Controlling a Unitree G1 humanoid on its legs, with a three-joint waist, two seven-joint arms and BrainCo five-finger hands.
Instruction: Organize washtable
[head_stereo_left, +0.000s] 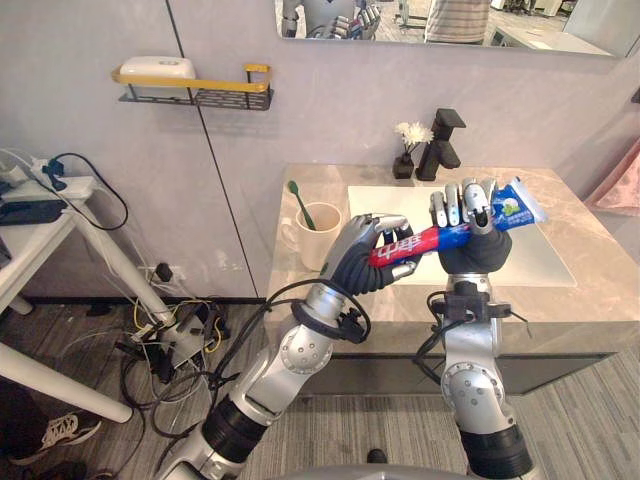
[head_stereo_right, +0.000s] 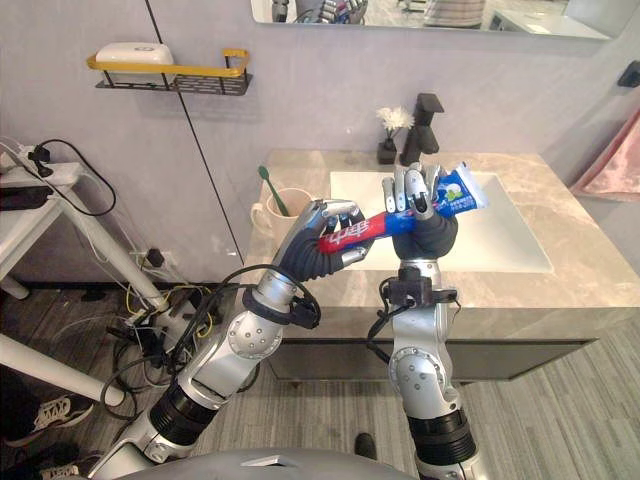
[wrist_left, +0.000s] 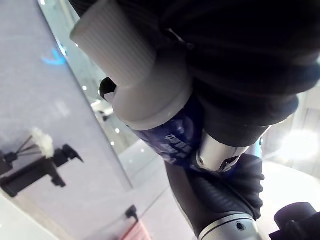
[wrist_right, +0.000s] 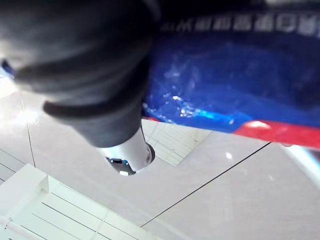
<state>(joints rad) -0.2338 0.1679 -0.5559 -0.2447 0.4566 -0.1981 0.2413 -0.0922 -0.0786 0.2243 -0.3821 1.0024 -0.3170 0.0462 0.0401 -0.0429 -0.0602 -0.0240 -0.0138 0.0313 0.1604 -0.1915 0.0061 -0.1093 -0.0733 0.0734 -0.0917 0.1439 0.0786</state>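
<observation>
Mid-task: toothpaste tube (head_stereo_left: 430, 239) aloft, left hand (head_stereo_left: 354, 262) & right hand (head_stereo_left: 472, 250) both curled round it; not yet stowed, prob. cup (head_stereo_left: 320, 240) next.

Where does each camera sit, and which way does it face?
Left eye view: head, looking down at washtable; left hand and right hand grip toothpaste tube.
Right eye view: head, beside it; same scene.
Left wrist view: along left hand, at tube's cap, faucet beyond.
Right wrist view: along right hand, tube's blue body close.
All share the tube.
</observation>
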